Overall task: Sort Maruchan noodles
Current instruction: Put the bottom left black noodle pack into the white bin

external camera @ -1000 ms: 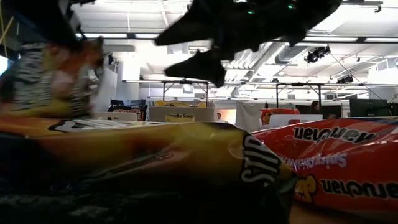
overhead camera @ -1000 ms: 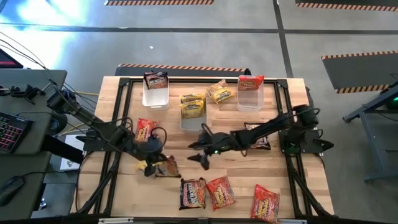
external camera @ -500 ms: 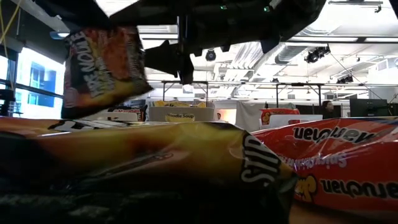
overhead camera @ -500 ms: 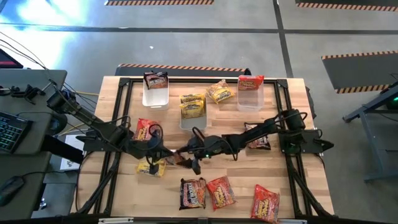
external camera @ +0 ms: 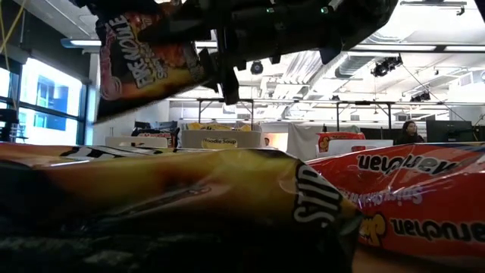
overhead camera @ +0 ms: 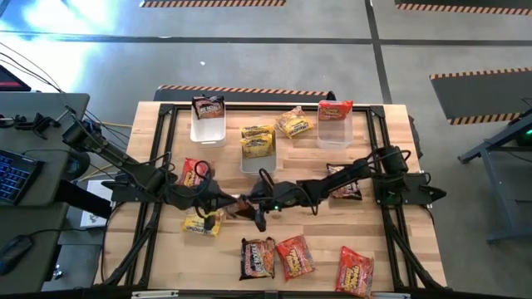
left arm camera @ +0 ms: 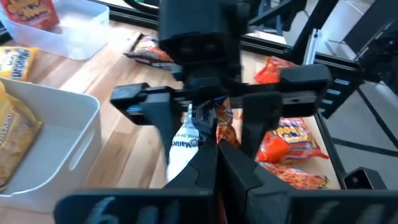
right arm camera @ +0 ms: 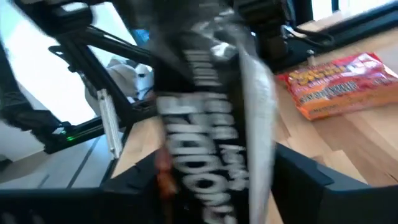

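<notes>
Mid-surface, toward the near edge: dark noodle packet (overhead camera: pixel 238 207) held aloft between both arms.
Left gripper (overhead camera: pixel 223 203): clamped shut on the packet's left end.
Right gripper (overhead camera: pixel 252 205): fingers part-open, straddling the packet's right end; grip not confirmed.
Packet axis: roughly left-right, along the line joining the grippers.
Nearer arm: both at the packet; handover judged under way.

The dark packet (right arm camera: pixel 211 124) shows blurred in the right wrist view, its label only partly readable.
</notes>
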